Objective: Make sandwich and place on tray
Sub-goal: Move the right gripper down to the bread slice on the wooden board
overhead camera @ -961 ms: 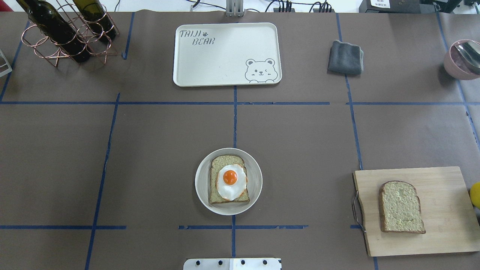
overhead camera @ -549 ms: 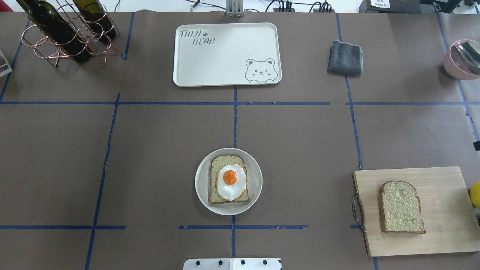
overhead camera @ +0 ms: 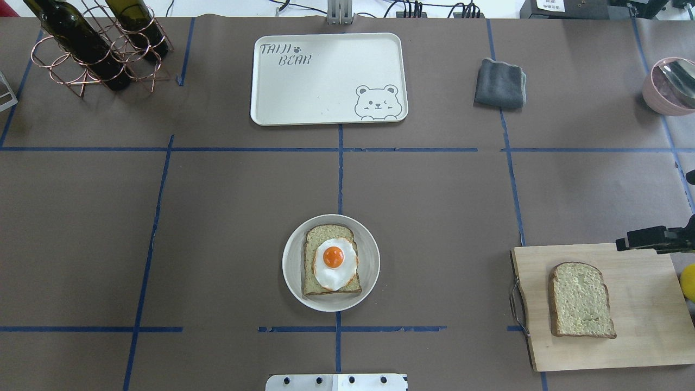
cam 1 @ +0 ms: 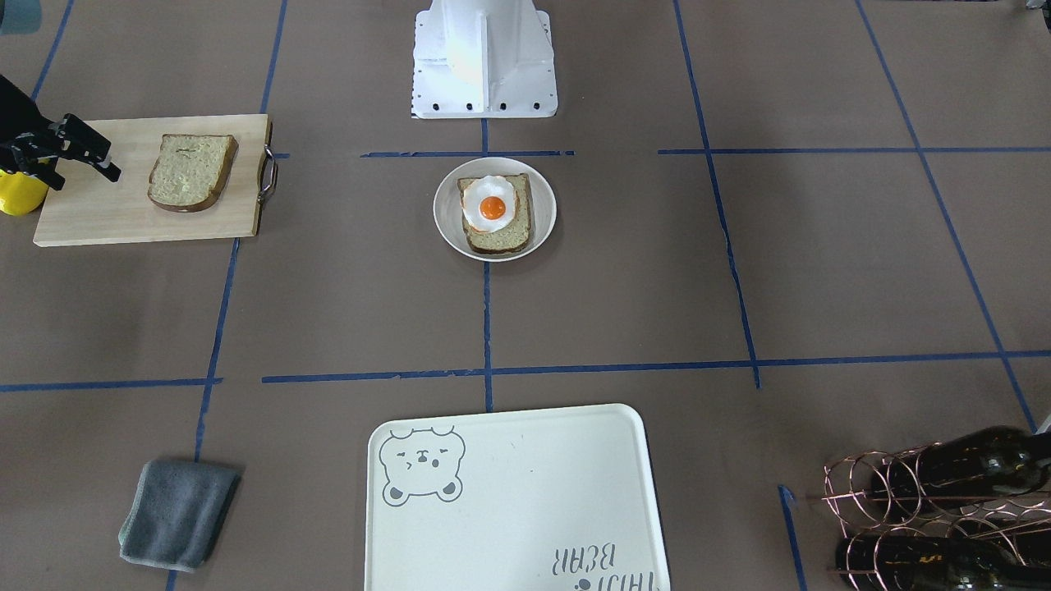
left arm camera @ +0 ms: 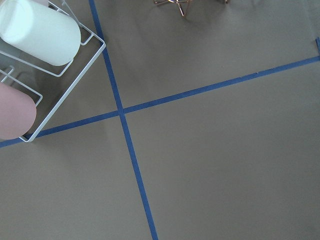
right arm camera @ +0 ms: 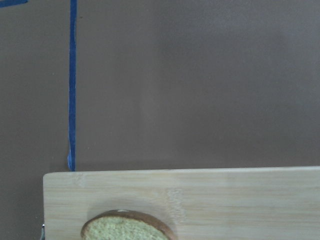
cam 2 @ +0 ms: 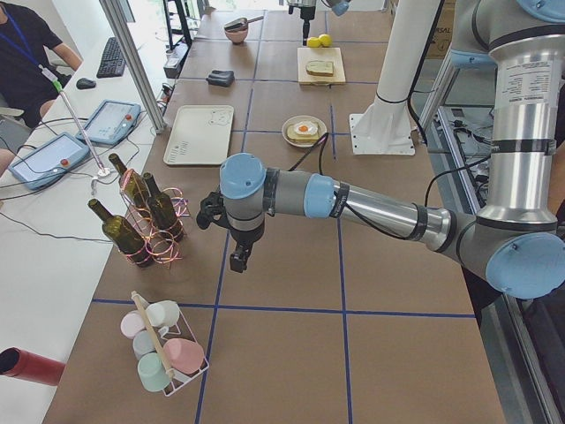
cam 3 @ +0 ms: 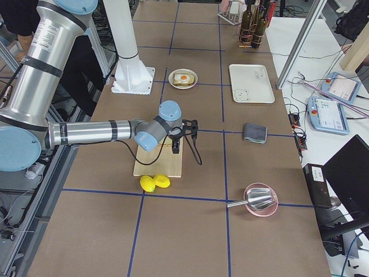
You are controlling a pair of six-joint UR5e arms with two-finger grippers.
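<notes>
over the cutting board's far corner: right gripper parted, sandwich not yet put together

on the bench's right side the right gripper (overhead camera: 623,244) hangs above the corner of the cutting board (overhead camera: 640,288) that lies away from the robot, pointing nearly straight down. in the front-facing view its two fingers look parted, with nothing between them. the second bread slice (overhead camera: 581,300) lies flat on the board, nearer the metal handle (overhead camera: 516,305) and apart from the gripper; the right wrist camera catches only its brown crust and the board's edge

the lower bread slice (overhead camera: 328,231) lies in the small round white dish (overhead camera: 290,271) at the bench's middle, just before the robot's base, and the fried egg (overhead camera: 335,263) rests on top of it, yolk up. the tray (overhead camera: 320,87) lies at the far side of the bench, straight beyond the dish, its bear face at the corner nearest the robot's right; both slices are well apart from it

the left gripper (cam 2: 238,258) hangs pointing down over the bench's left end, near the wine rack (cam 2: 146,216) and the mug rack (cam 2: 168,353). it shows only in the side view, and it is wide open

a folded grey cloth (overhead camera: 500,83) lies right of the tray, a pink bowl (overhead camera: 659,100) with a metal scoop (overhead camera: 678,76) sits at the far right edge, and two lemons (cam 3: 154,182) lie just beside the board's outer end
</notes>
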